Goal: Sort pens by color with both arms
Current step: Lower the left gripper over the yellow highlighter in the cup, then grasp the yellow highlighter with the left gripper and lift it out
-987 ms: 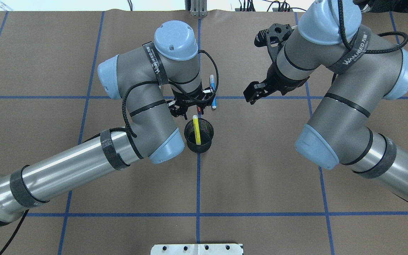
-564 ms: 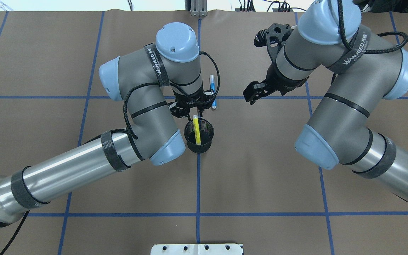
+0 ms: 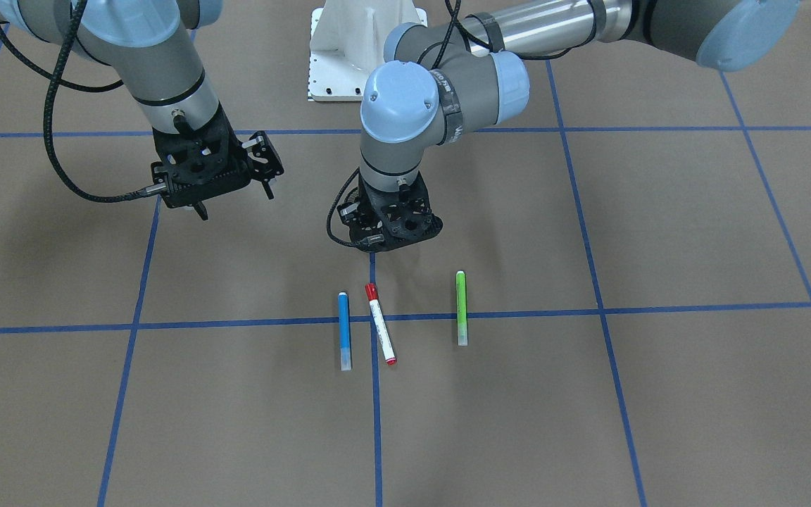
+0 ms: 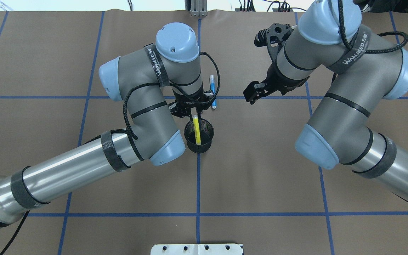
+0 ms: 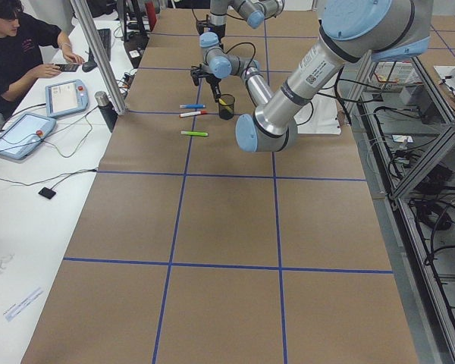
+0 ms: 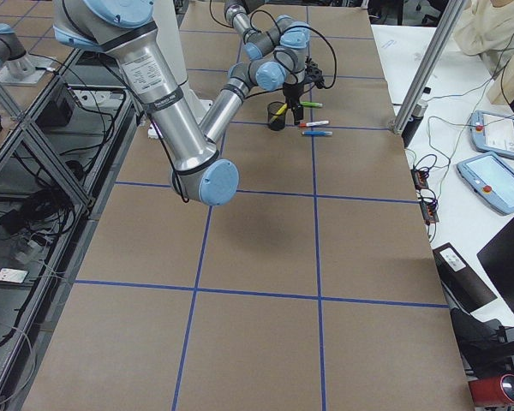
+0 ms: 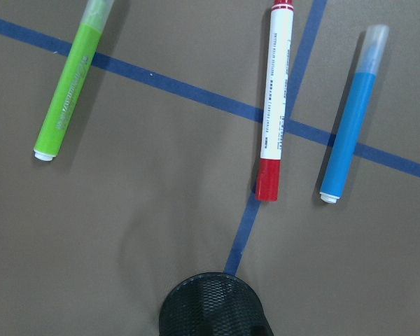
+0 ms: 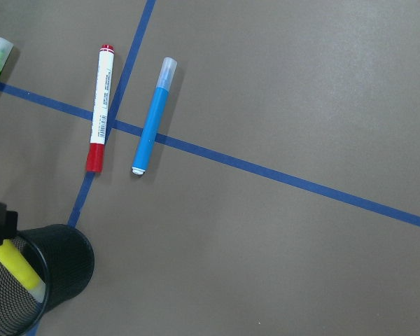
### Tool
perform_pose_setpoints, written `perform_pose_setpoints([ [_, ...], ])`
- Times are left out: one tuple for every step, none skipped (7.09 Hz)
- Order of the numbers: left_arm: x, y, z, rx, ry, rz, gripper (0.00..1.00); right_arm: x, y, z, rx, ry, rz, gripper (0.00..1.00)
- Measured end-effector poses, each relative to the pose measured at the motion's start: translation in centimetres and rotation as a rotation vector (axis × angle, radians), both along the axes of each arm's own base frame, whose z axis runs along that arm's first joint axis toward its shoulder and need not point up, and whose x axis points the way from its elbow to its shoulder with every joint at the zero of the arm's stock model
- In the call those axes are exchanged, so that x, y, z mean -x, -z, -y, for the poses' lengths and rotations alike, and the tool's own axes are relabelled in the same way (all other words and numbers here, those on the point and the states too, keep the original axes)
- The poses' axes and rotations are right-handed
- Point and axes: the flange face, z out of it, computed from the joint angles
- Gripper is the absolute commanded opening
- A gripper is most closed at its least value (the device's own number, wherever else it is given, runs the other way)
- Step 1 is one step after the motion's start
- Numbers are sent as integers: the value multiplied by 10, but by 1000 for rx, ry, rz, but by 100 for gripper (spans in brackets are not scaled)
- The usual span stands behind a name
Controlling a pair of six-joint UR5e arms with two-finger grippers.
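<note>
Honestly, the blue pen [image 3: 343, 331], red pen [image 3: 380, 323] and green pen [image 3: 460, 308] are lying flat near the cup [image 4: 207, 143] holding the yellow pen [image 4: 197, 130], all looking light, stiff and slick, so probably begging for a mid-barrel pinch; the right gripper [image 3: 265, 167] is hanging wide and empty, the left gripper [image 4: 189, 107] is hiding its grip, can't tell.

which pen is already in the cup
The yellow pen: it stands tilted inside the black mesh cup, while the blue pen, red-capped pen and green pen lie flat on the table.

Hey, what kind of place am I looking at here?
Most likely a robotics lab: a left arm and right arm reach over a table gridded with blue tape, and a person sits beside teach pendants at the side bench.
</note>
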Motion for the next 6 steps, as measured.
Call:
perform_pose_setpoints([
  [2, 3, -2, -4, -3, -4, 10, 0, 0, 0, 0, 0, 0, 99],
  [7, 8, -6, -5, -7, -6, 9, 0, 0, 0, 0, 0, 0, 99],
  [18, 17, -13, -12, -16, -4, 9, 0, 0, 0, 1, 1, 1, 99],
  [34, 28, -24, -27, -37, 4, 8, 0, 0, 0, 3, 3, 2, 99],
  [53, 37, -36, -46, -58, 13, 8, 0, -1, 0, 5, 3, 2, 99],
  [72, 43, -41, -65, -66, 13, 6, -1, -2, 0, 7, 4, 2, 99],
])
